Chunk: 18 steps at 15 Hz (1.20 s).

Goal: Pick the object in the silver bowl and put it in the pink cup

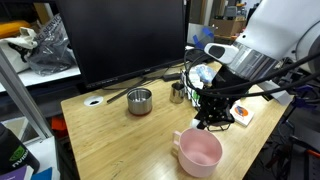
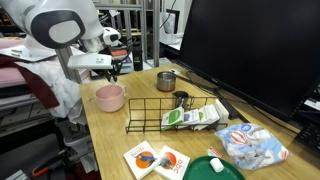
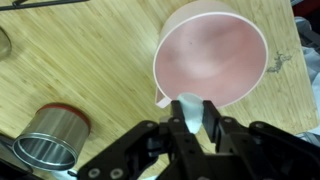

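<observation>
Nearest the wrist camera, the black fingers (image 3: 165, 135) are seen clenched on the object (image 3: 186, 108), which is pinched between their tips and held in the air. It is carried over the near rim of the pink cup (image 3: 215, 55), not yet over the middle of the opening.

The pick is judged to be done and the carry to the cup nearly so; the placing step is in hand. For the next move, the object would need to be brought further in over the cup's opening and perhaps lowered a little before the fingers are released. A release right at the rim could let so small a piece glance off onto the surface (image 3: 80, 60).

The object is seen as a small, pale, whitish piece, far smaller than the cup. Its shape and material cannot be made out.

The cup is shown wide, pale pink and empty. In an exterior view it (image 1: 200, 152) stands near the edge of the wooden surface, with the arm (image 1: 265, 45) reaching in above it. The silver bowl (image 3: 50, 140) is set well apart from the cup. A smaller metal cup (image 1: 178, 92) and a dark monitor (image 1: 130, 40) lie beyond.
</observation>
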Each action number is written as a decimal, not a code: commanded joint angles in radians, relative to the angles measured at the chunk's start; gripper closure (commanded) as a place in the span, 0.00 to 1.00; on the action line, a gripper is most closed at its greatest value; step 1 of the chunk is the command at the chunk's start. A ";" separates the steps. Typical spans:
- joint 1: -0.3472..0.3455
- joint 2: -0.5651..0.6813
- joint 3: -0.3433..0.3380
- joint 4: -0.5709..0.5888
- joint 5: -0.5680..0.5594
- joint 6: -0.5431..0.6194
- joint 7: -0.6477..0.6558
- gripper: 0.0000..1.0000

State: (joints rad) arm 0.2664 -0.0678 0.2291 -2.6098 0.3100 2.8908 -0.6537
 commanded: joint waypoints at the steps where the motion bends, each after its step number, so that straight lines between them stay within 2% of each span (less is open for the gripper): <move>1: -0.007 0.044 -0.015 0.036 0.034 -0.030 -0.042 0.94; 2: -0.010 0.062 -0.033 0.043 -0.007 -0.040 -0.001 0.94; 4: -0.022 0.102 -0.038 0.068 0.012 -0.074 -0.018 0.94; 6: -0.038 0.148 -0.018 0.108 0.061 -0.122 -0.075 0.94; 13: -0.083 0.217 0.024 0.188 0.021 -0.214 -0.056 0.94; 14: -0.088 0.221 0.025 0.193 0.017 -0.222 -0.053 0.74; 15: -0.091 0.224 0.023 0.198 0.004 -0.237 -0.047 0.61; 18: -0.098 0.230 0.017 0.213 -0.031 -0.292 -0.037 0.36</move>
State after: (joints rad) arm 0.1981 0.1491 0.2303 -2.4273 0.3142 2.6629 -0.6903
